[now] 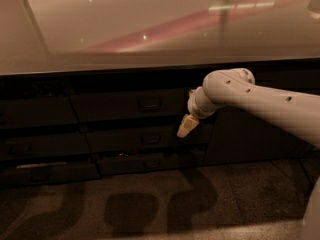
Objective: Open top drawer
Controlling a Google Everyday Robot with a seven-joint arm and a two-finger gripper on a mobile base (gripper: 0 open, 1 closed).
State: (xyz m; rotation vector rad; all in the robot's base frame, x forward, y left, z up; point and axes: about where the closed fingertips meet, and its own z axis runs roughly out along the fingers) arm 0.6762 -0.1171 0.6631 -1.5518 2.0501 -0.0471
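The top drawer (112, 106), just under the counter (100, 39), looks closed, and the gripper (186, 126) hangs right of and below its handle (149, 104), not on it; whether it is spread or pressed together I cannot tell.

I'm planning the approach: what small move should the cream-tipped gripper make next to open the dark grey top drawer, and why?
Probably shift the cream-tipped gripper left and slightly up toward the small rectangular pull handle of the dark grey top drawer. It hangs right of and below that handle, near the drawer front's lower right corner, and the drawer looks shut.
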